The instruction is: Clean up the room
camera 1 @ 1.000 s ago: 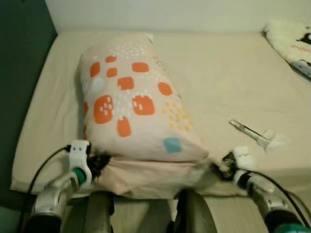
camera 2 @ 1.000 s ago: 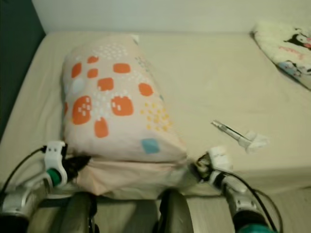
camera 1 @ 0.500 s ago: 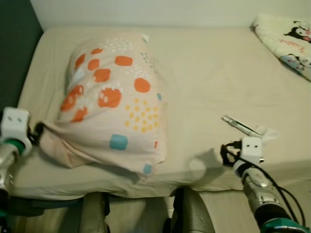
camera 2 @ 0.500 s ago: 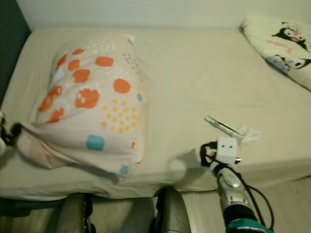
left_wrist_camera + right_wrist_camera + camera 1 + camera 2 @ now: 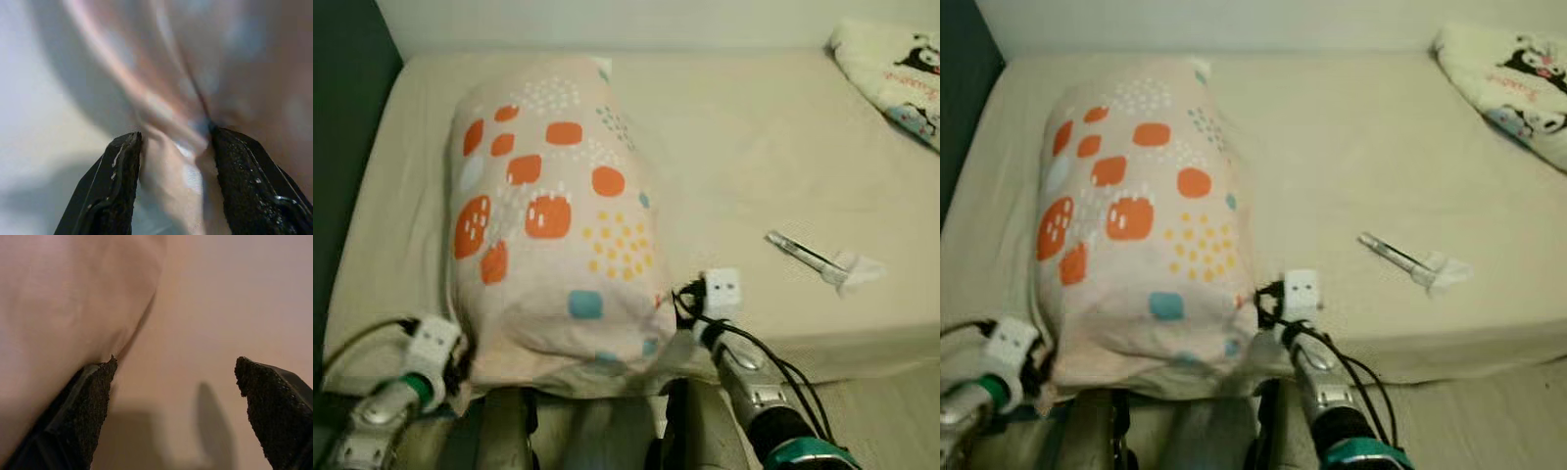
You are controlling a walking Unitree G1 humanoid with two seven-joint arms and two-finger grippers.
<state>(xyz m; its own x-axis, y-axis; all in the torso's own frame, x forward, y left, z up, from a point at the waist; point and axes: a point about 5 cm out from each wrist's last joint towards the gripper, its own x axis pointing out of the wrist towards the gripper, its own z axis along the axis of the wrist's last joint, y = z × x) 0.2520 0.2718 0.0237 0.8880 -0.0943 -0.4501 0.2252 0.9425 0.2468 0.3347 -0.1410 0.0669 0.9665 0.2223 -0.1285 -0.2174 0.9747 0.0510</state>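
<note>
A: Where is the pillow [image 5: 553, 225] found?

B: It is laid lengthwise on the bed [image 5: 754, 166], toward nine o'clock of the mattress, its near end at the six o'clock edge.

A: What is held?

B: A fold of the pillowcase is pinched between the fingers of the left gripper [image 5: 171, 166] at the pillow's seven o'clock corner. The right gripper [image 5: 171, 396] is spread wide at the five o'clock corner, one finger against the fabric, nothing grasped.

A: Which step is judged to be in hand?

B: Squaring the pillow on the bed. Next, the right corner would need to be gripped. A pen-like object and crumpled tissue [image 5: 827, 264] at three o'clock are left to be collected.
</note>
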